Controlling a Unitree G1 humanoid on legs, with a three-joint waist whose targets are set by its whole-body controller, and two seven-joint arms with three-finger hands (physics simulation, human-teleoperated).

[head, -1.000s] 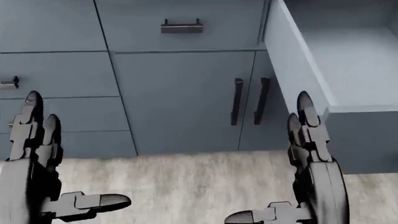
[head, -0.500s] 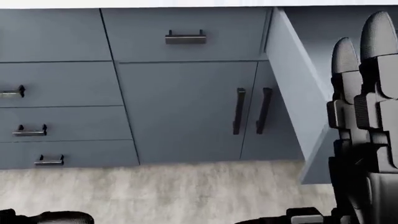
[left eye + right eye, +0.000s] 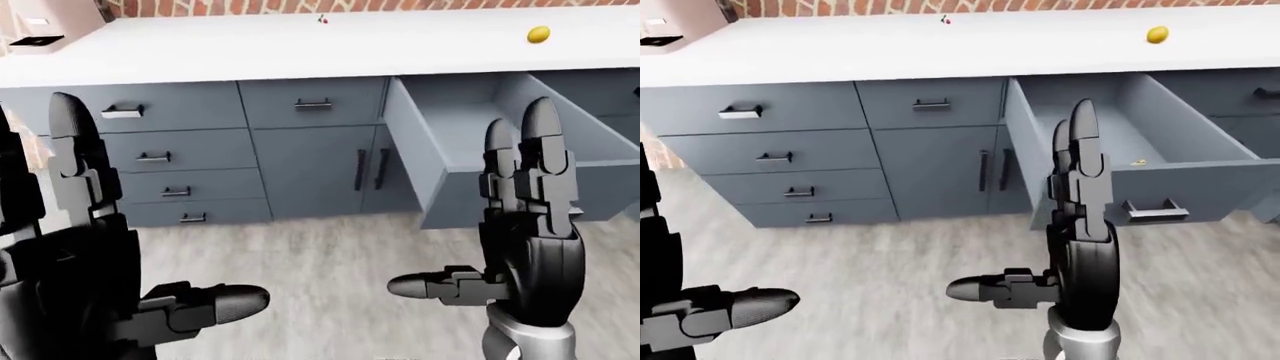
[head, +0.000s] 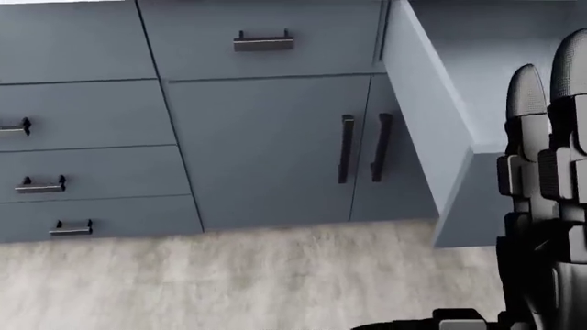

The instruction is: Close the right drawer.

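Note:
The right drawer (image 3: 1110,127) stands pulled far out of the grey cabinet run under the white counter. Its front panel carries a silver bar handle (image 3: 1152,210), and a small yellow item (image 3: 1137,161) lies inside. The head view shows its left side wall (image 4: 422,89). My right hand (image 3: 1075,225) is open, fingers upright and thumb out to the left, held low in the view over the drawer's near left corner; I cannot tell if it touches. My left hand (image 3: 90,247) is open, fingers up, at the view's left, far from the drawer.
A yellow lemon-like object (image 3: 1157,34) lies on the white counter (image 3: 940,45). Two cabinet doors (image 4: 275,151) with vertical handles stand left of the open drawer. A stack of shut drawers (image 3: 160,157) is further left. Pale wood floor (image 3: 330,262) lies below.
In the head view my left hand has dropped out of sight. My right hand has risen and shifted to the right edge. The picture shifts slightly, so the camera moved.

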